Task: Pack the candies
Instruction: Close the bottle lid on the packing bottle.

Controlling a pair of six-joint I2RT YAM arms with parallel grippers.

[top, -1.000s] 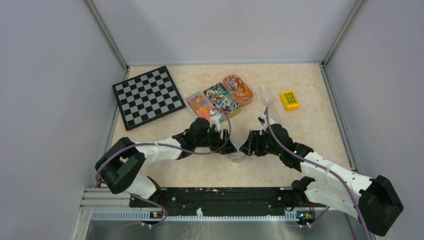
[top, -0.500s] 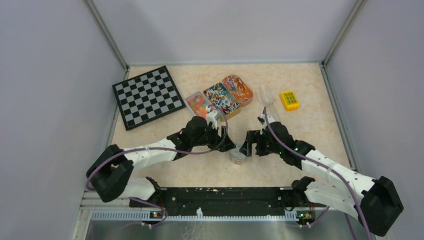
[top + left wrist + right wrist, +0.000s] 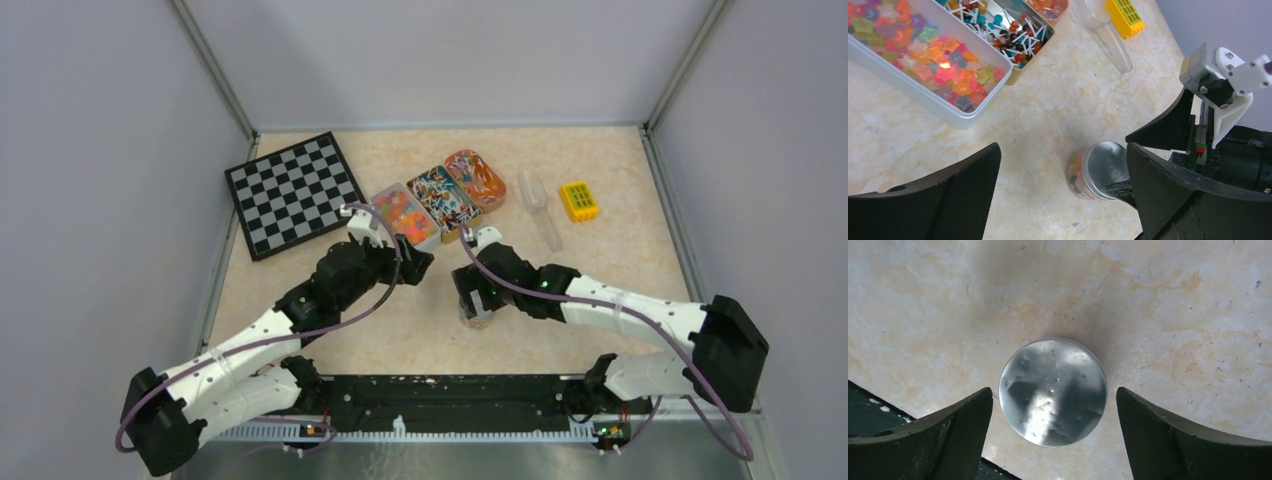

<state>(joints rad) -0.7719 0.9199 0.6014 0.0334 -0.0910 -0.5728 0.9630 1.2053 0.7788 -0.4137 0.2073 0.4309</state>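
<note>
The candies lie in three open trays: coloured stars (image 3: 402,212) (image 3: 923,50), stick sweets (image 3: 443,196) (image 3: 1008,27) and orange ones (image 3: 476,178). More candies show through a small clear jar (image 3: 478,317) (image 3: 1083,175) closed by a silver lid (image 3: 1108,169) (image 3: 1053,391). My right gripper (image 3: 470,295) (image 3: 1053,427) hangs open straight above the lid, one finger on each side, apart from it. My left gripper (image 3: 418,265) (image 3: 1063,197) is open and holds nothing, up and left of the jar, near the star tray.
A clear plastic scoop (image 3: 538,206) (image 3: 1104,31) lies right of the trays, with a yellow block with green squares (image 3: 579,200) (image 3: 1124,17) beyond it. A chessboard (image 3: 295,193) lies at the back left. Grey walls close in the table.
Both grippers have let go of the jar and opened wide. The left arm has drawn back up and left toward the trays. The right gripper has swung over the jar's lid.
</note>
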